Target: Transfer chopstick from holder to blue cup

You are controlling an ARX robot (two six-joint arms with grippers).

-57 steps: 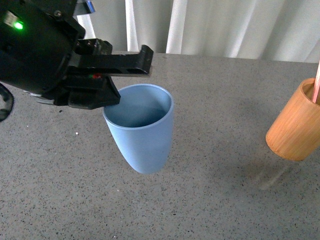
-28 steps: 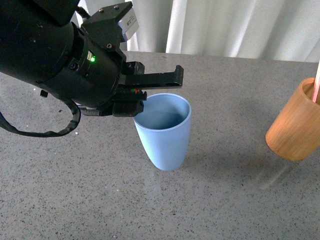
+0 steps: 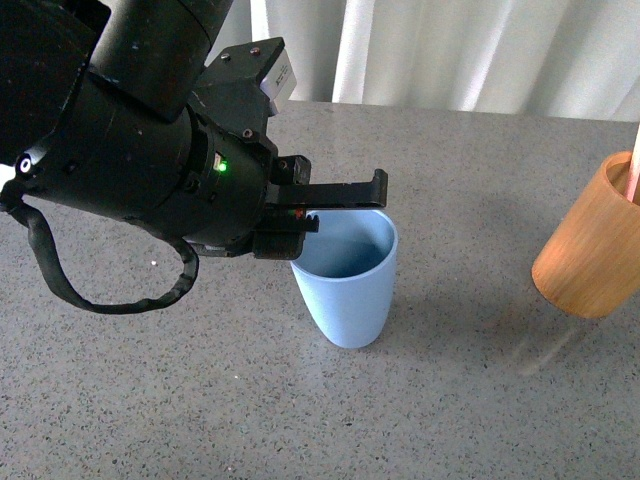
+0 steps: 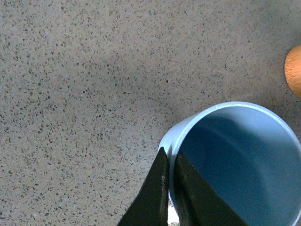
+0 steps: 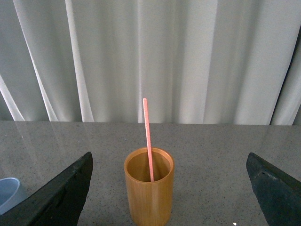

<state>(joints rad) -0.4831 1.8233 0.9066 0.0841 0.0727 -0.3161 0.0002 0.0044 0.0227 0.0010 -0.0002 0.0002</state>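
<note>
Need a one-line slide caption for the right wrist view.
Open right gripper faces the wooden holder, one pink chopstick standing inside; blue cup barely in view.

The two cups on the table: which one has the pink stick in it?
The orange-brown wooden holder: the pink chopstick stands inside it. The blue cup holds nothing; the left gripper pinches its rim.
</note>
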